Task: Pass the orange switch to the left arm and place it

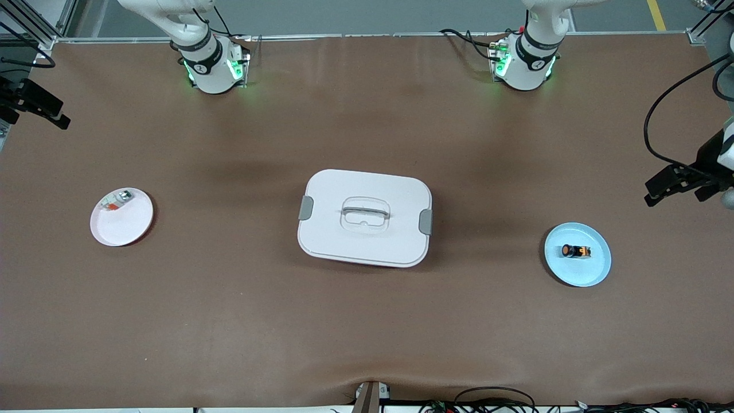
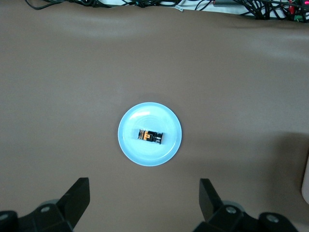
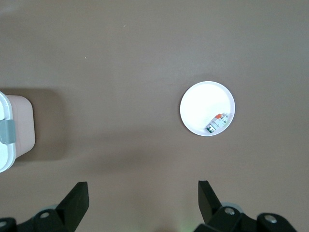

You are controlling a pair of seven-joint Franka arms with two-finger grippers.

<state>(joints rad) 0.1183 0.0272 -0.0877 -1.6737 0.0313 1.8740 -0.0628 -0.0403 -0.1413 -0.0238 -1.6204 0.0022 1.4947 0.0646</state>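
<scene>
The tiny black blocky orange switch [image 1: 575,251] with its round orange end lies on its side in the middle of a pale blue round plate [image 1: 596,269] toward the left arm's end of the brown table [image 1: 367,321], nothing gripping it. The left gripper [image 2: 145,195] hangs high above the table near that plate, jaws spread wide and empty; from the wrist view the switch sits out ahead of the open gap, roughly centred between the two fingers [image 2: 77,195], so a straight drop with a small reach forward would put a finger on either flank.

The right gripper [image 3: 144,195] is also up in the air with its jaws wide and holding nothing, and that arm looks to be waiting. Ahead of its jaws and off toward one finger lies a white round plate [image 3: 198,104] carrying a small whitish part [image 3: 217,122] with red and green bits; I take the pale blue plate to be the receiving end.

Between the two plates stands the large white lidded box [image 1: 365,217] with grey side clasps and a recessed handle. To my eye the transfer and place are already done. Doing it well meant turning the wrist so the fingers closed across the switch's narrow body, not end to end, coming down slowly so the tips stopped short of the plate, then lifting well clear of the lid before any handover above it
</scene>
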